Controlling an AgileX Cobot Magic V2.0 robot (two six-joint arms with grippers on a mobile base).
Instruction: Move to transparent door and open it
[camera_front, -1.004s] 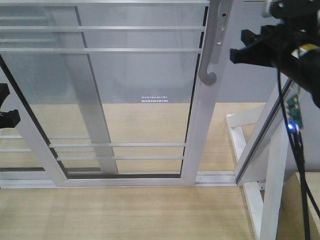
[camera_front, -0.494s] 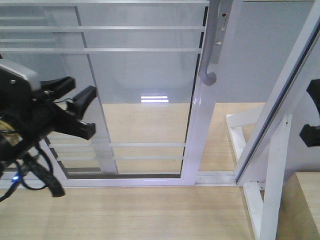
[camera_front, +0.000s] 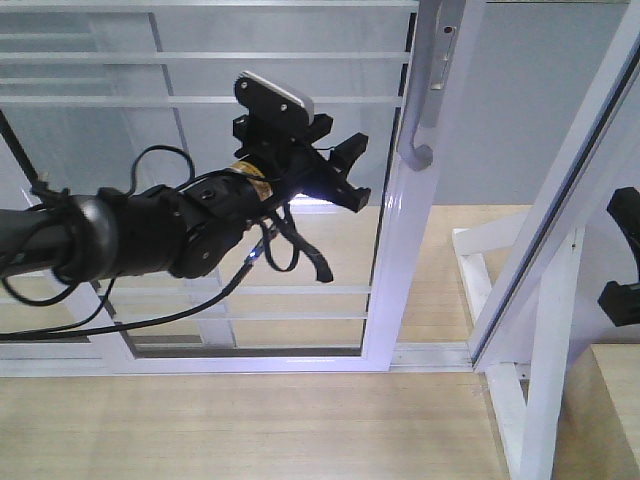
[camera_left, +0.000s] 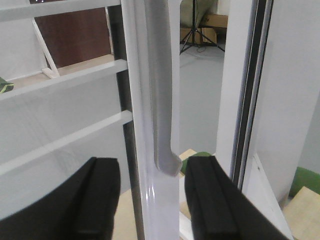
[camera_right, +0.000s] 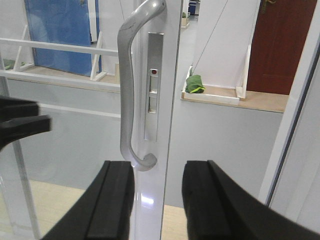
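A pale wood floor (camera_front: 250, 420) and a grey wall are showing behind the frame. The transparent door (camera_front: 395, 280) is standing upright at centre, its grey handle (camera_front: 412, 110) running vertically down the right stile. The left tool (camera_front: 360, 170) is hovering just left of that stile, jaws wide apart and gripping nothing. The handle is lying to its right, so this arm is judged the nearer. The right tool (camera_right: 160, 200) is also gaping empty, and the front view's right edge is cutting most of it off. The same view is cropping the handle's top, and the latch state is proving unreadable.
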